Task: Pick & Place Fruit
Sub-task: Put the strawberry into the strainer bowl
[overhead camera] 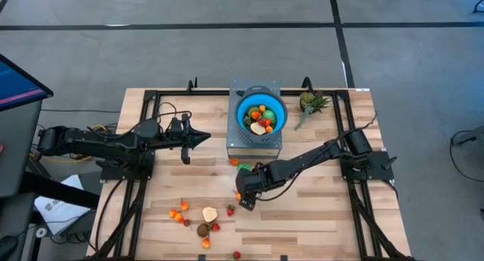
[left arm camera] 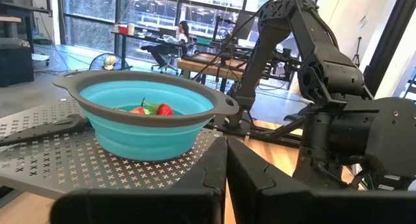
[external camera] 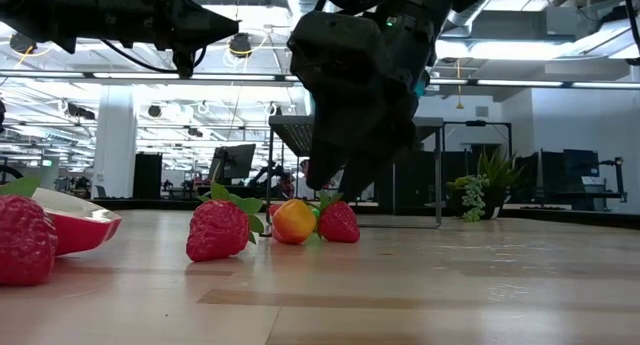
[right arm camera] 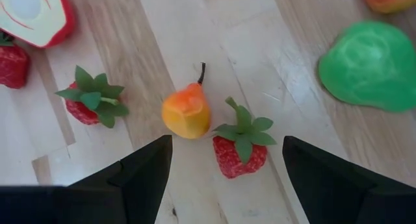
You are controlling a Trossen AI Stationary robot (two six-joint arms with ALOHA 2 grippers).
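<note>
My left gripper [overhead camera: 203, 138] waits clenched and empty above the table [overhead camera: 318, 215], loose fruit [overhead camera: 198, 219] remains near the front edge, my released right gripper [right arm camera: 224, 169] straddles a strawberry [right arm camera: 239, 156], and several pieces already fill the blue bowl [overhead camera: 261, 113].

Wood plank table [overhead camera: 302, 215]; perforated metal stand [left arm camera: 58, 162].

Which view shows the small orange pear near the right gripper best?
The right wrist view: the orange pear lies clear on the wood, stem visible, ahead of the open right gripper, beside a strawberry. The low view shows it side-on, partly overlapped. The high view mostly hides it; the left wrist view misses it.
</note>
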